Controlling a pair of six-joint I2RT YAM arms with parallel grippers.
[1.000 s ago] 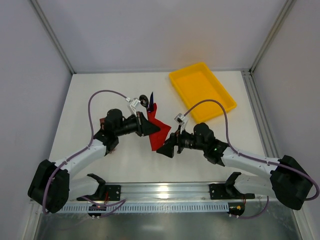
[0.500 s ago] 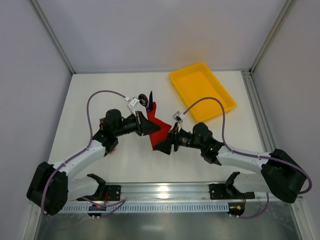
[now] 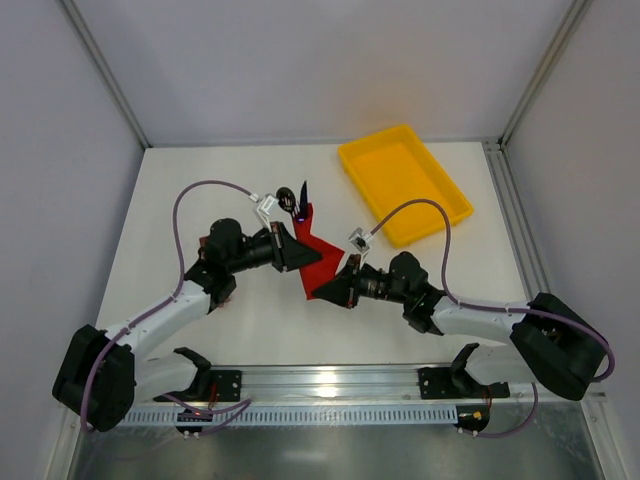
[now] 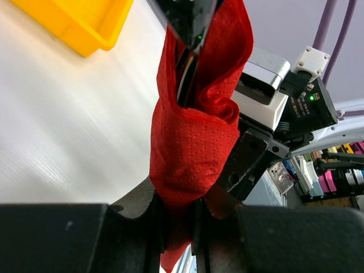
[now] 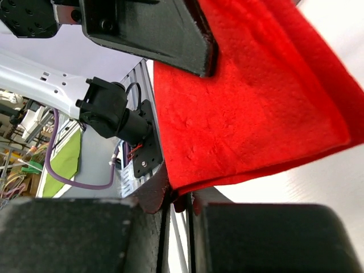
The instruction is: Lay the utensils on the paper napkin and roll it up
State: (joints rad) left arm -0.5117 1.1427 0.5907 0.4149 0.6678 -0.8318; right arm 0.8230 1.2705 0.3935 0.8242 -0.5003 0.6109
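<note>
The red paper napkin [image 3: 318, 262] is held folded around the utensils [image 3: 300, 196] near the middle of the table [image 3: 200, 170], with their tips left sticking out. The wrapped middle is pinched by the left gripper [image 4: 177, 224], and the lower corner is clamped by the right gripper [image 5: 177, 200].

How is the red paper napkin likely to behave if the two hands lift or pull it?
Probably floppy: the paper napkin sags in soft folds between the left hand and right hand. Likely light and easy to tear, being thin dimpled paper pinched at its middle and lower corner. The utensils inside may slide out of the loose wrap.
</note>
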